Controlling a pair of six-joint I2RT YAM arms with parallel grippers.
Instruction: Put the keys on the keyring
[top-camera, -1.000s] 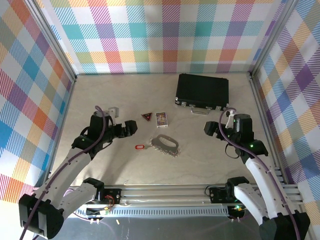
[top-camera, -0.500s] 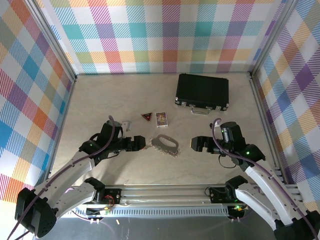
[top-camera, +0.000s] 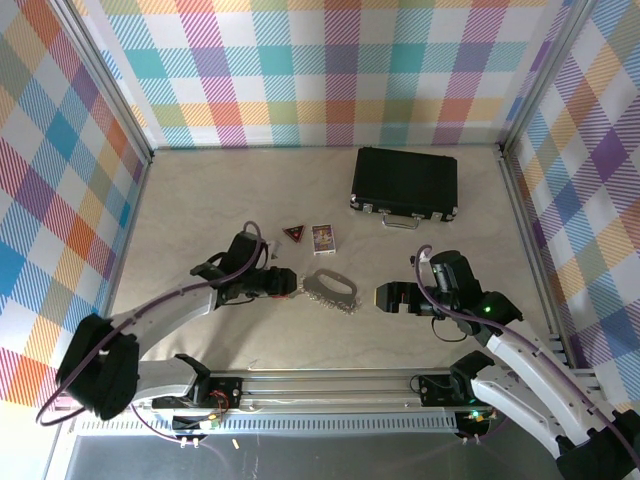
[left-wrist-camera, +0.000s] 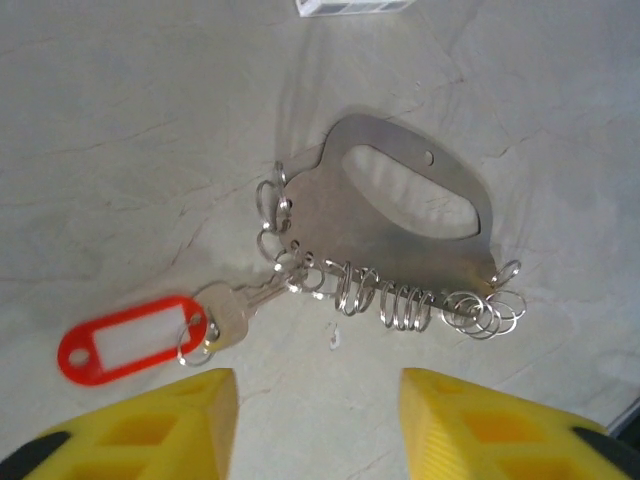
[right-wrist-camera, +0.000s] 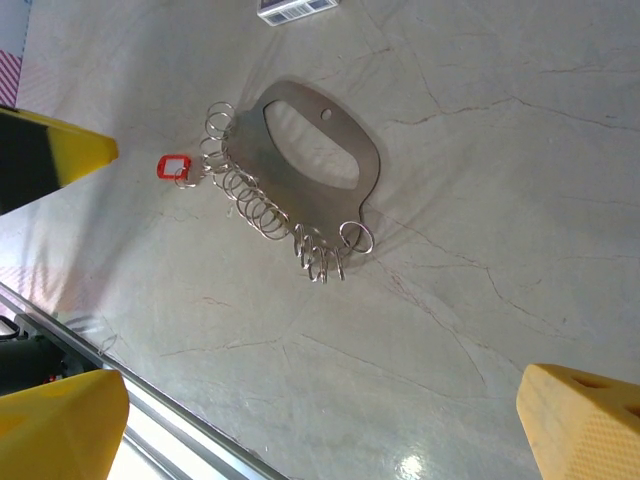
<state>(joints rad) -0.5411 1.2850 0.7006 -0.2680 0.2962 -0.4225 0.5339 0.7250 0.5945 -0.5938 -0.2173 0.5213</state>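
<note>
Your left gripper (top-camera: 287, 283) sits low over the table (top-camera: 200, 200), just left of the keyring (top-camera: 331, 288). From above, its body covers part of the keys, so you can't see them whole there. In the left wrist view the two yellow fingers (left-wrist-camera: 160, 425) are cut off by the bottom edge. They stand apart with bare table between them and grip nothing.

The keys (left-wrist-camera: 150, 335) lie flat just past the left finger: a red tag on a small split ring, with a short silver key. The key's tip reaches in among the loose rings along the keyring's (left-wrist-camera: 400, 225) lower edge. You can't tell whether it is threaded on a ring or only lying against them.

Your right gripper (top-camera: 386, 296) rests to the right of the keyring, apart from it, with its jaws spread wide and empty. In its wrist view only the finger corners (right-wrist-camera: 60, 425) show. The keyring (right-wrist-camera: 320, 150) lies ahead, and beyond it only a red scrap of the tag (right-wrist-camera: 172, 166) shows.

A small white box (left-wrist-camera: 350, 6) is cut off at the top edge. The view from above also shows a dark triangular badge (top-camera: 293, 233) and a black case (top-camera: 404, 183)
</note>
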